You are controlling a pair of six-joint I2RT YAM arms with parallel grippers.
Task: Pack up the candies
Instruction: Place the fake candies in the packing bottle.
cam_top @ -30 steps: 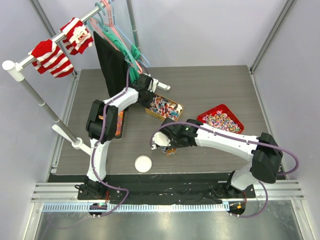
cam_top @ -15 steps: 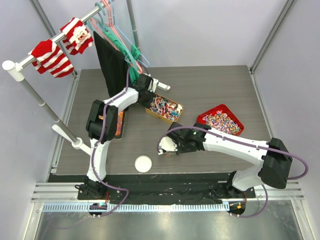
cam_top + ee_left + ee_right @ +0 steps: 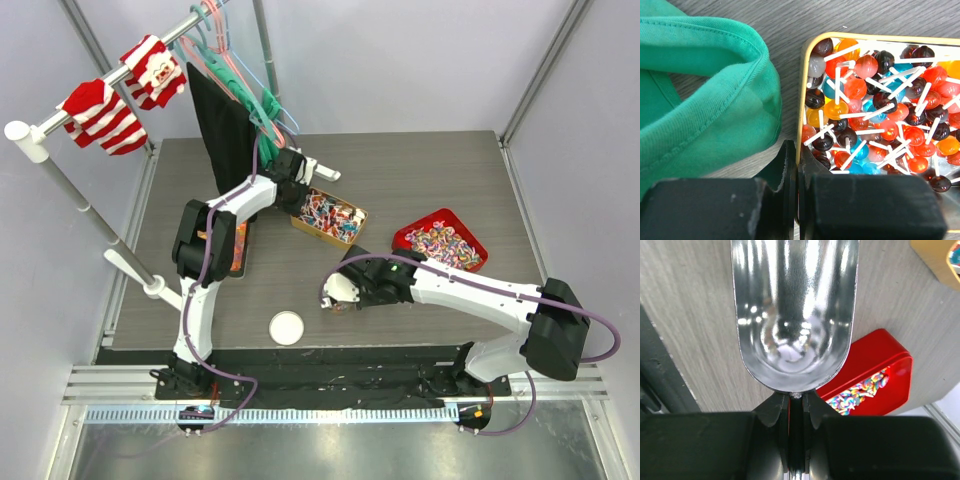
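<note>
1. Candies (image 3: 440, 243) in striped wrappers fill the red tray (image 3: 402, 238) on the right in the overhead view. Lollipops (image 3: 330, 215) sit in a gold tin (image 3: 315, 232) further left. The right gripper (image 3: 345, 290) hangs mid-table with the scoop (image 3: 336, 292), and the left gripper (image 3: 298, 195) is at the tin's far-left corner.
2. Left wrist cam: jaws pressed tight together right at the tin's (image 3: 802, 100) rim, lollipops (image 3: 870, 110) piled inside, green cloth (image 3: 705, 90) on the left.
3. Right wrist cam: jaws clamped on the scoop's (image 3: 795, 315) handle, with the red tray (image 3: 880, 360) of candies (image 3: 860, 390) off to the right.
</note>
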